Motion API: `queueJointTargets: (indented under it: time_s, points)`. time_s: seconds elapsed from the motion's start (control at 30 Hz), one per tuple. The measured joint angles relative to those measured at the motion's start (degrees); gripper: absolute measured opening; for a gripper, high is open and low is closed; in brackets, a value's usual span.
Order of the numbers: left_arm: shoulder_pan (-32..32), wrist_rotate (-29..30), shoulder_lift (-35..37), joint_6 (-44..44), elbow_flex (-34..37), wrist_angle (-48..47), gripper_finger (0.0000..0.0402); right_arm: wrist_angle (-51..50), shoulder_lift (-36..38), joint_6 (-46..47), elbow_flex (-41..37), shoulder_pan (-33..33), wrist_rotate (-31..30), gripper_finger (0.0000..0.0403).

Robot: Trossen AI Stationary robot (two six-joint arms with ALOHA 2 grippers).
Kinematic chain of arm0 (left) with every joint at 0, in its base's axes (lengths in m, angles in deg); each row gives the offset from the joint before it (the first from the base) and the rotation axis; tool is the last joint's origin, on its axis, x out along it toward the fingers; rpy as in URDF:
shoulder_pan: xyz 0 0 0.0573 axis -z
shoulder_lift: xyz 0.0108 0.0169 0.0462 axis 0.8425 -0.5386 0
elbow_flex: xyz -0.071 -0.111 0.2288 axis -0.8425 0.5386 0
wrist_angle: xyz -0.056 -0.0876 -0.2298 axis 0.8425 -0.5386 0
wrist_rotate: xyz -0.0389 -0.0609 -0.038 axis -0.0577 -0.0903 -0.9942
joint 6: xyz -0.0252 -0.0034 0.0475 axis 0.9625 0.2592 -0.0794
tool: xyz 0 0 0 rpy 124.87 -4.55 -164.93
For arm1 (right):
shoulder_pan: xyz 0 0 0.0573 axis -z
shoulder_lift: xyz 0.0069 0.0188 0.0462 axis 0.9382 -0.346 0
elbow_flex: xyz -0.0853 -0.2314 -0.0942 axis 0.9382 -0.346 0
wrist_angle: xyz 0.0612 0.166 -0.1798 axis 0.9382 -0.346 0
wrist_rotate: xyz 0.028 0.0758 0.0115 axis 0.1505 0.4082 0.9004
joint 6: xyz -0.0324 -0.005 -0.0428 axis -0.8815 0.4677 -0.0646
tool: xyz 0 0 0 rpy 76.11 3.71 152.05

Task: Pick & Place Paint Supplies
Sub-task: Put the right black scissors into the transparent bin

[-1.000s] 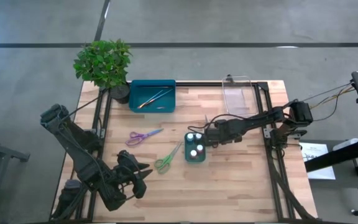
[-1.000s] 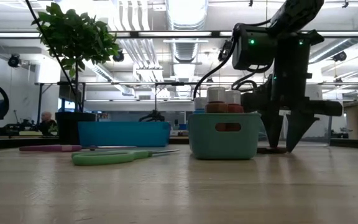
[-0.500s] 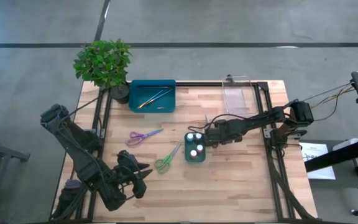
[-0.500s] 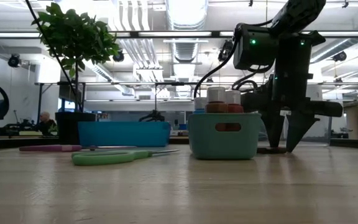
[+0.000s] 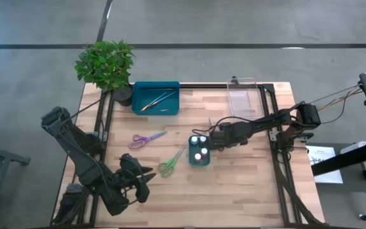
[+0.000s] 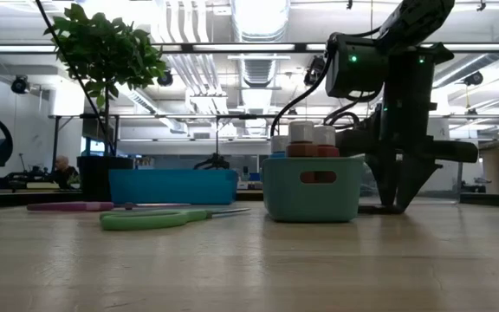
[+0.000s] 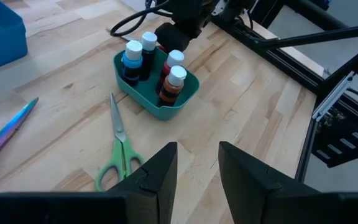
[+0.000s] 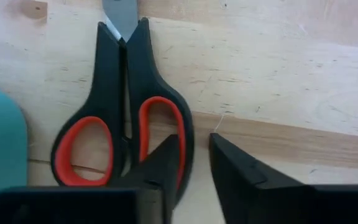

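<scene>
Four paint pots [image 5: 199,147] sitting in small teal bin [image 7: 185,93], brushes [image 5: 155,100] lying in teal tray [image 5: 140,108]; right gripper [image 8: 194,158] closing around black-and-red scissors [image 8: 126,118] beside the bin, grip uncertain; purple scissors [image 5: 146,138], green scissors [image 5: 170,163] awaiting; left gripper [image 7: 197,165] idling open.

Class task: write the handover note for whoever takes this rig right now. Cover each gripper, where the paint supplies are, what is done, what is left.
Right gripper: down at the table beside the small teal tray, fingers astride one handle loop of the black-and-red scissors, not lifted.
Left gripper: open, empty, waiting at the near left.
Done: four paint pots stand in the small teal tray; brushes lie in the large teal tray.
Left: purple scissors, green scissors and the black-and-red pair lie loose on the table.
</scene>
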Motion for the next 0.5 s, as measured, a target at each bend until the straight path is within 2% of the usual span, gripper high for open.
queueJointTargets:
  time_s: [0.17, 0.5]
  points:
    - [0.0, -0.02, 0.0, 0.12, 0.0, 0.0, 0.0127, 1.87, -0.13, -0.07, 0.54, 0.0, -0.57, 0.002]
    - [0.0, -0.01, 0.01, 0.12, 0.0, 0.0, 0.0127, 2.89, -0.08, 0.18, 0.54, -0.04, -2.14, 0.002]
